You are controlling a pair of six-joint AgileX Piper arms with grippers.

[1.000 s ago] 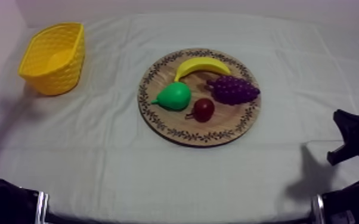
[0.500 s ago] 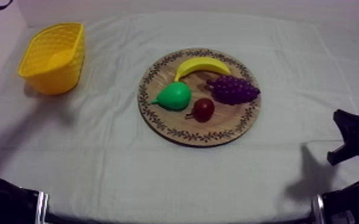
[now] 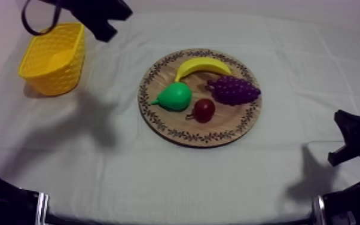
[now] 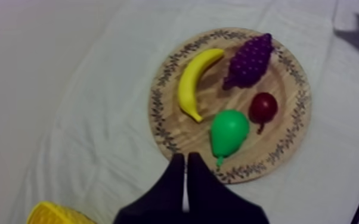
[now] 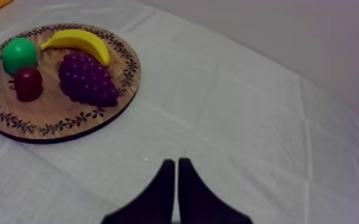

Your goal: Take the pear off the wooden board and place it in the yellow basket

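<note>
**Hovering left arm [image 3: 92,13] beside the yellow basket [image 3: 60,81], pear [image 3: 175,96] lying on the wooden board [image 3: 224,127]**

Seen from above, a counter [image 3: 128,173] under a grey-white cloth carries two things. The yellow basket sits at the upper left of the frame. The round wooden board with a patterned rim sits at the centre, well apart from the basket.

Four toy fruits lie on the board. The green pear is on the board's left half, its narrow stem end pointing left toward the rim. A banana [image 3: 201,64] curves along the upper part of the board, above the pear. A bunch of purple grapes [image 3: 235,90] lies on the right half. A small red fruit [image 3: 204,110] sits just beside the pear, to its lower right.

The left arm enters as a dark shape at the upper left of the frame, just to the right of the basket's top edge. It casts a soft shadow [image 3: 95,119] on the cloth between basket and board. The right arm [image 3: 356,140] is a dark shape low at the right edge, well apart from the board.

From the left wrist camera, the left end effector [image 4: 185,161] is closed on nothing, its two black fingers pressed together in a narrow wedge. Their tips line up with the board's rim, close to the pear's stem end.

From the right wrist camera, the right end effector [image 5: 175,167] is likewise closed and empty, a narrow wedge over bare cloth, with the board and its fruit farther off.
</note>
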